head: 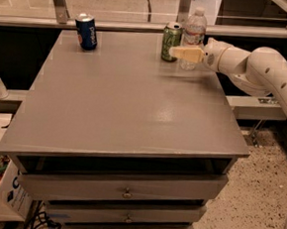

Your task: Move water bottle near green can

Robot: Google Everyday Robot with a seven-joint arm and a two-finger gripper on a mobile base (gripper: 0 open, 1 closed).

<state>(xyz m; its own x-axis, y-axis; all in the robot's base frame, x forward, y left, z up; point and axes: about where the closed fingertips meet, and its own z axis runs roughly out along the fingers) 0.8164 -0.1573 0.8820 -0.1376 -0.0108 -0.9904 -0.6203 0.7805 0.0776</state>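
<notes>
White arm (266,66), cream gripper (180,53) far right

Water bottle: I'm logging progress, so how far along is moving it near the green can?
Mostly done: the water bottle stands upright beside the green can at the far edge of the table. Jaws open: the tool sits across the bottle's lower half, reaching in from the right. Left: probably only backing away.

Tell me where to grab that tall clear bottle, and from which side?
Mid-body, from the picture's right: the water bottle stands upright and slim, with the green can close on its left. The gripper sits at its lower half.
</notes>
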